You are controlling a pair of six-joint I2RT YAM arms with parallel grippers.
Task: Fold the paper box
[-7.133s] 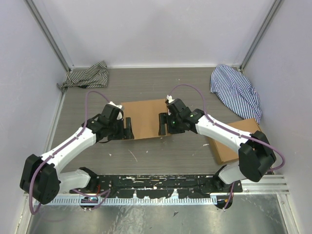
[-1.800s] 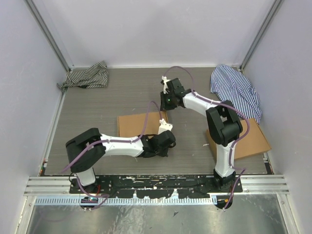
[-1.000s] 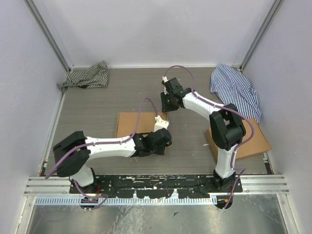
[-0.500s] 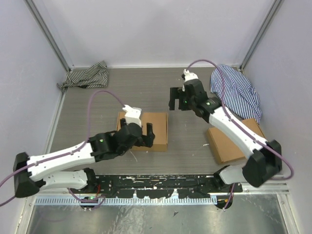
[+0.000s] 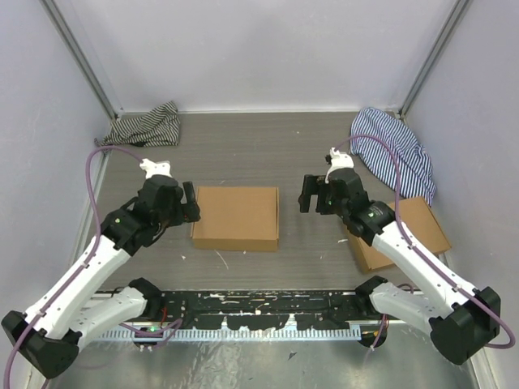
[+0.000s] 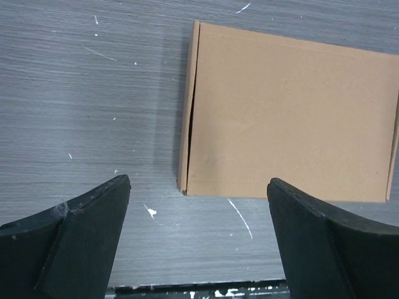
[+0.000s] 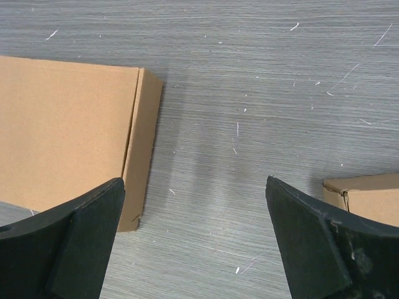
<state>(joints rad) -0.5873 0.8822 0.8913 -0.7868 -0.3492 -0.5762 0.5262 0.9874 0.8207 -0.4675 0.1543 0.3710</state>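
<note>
The paper box (image 5: 235,217) lies flat and closed, a shallow brown cardboard rectangle in the middle of the table. It also shows in the left wrist view (image 6: 290,118) and at the left of the right wrist view (image 7: 62,131). My left gripper (image 5: 191,203) is open and empty just left of the box, not touching it; in its own view (image 6: 199,243) the jaws stand wide over bare table. My right gripper (image 5: 305,194) is open and empty a little right of the box, also wide apart in its own view (image 7: 196,243).
A second brown cardboard box (image 5: 401,235) lies at the right under the right arm, its corner in the right wrist view (image 7: 368,193). A striped cloth (image 5: 146,128) lies at the back left and another (image 5: 393,150) at the back right. Walls close the table on three sides.
The left gripper has drawn back from over the box to its left side. The right gripper has risen and moved right, to the box's right side. The box stays closed.
</note>
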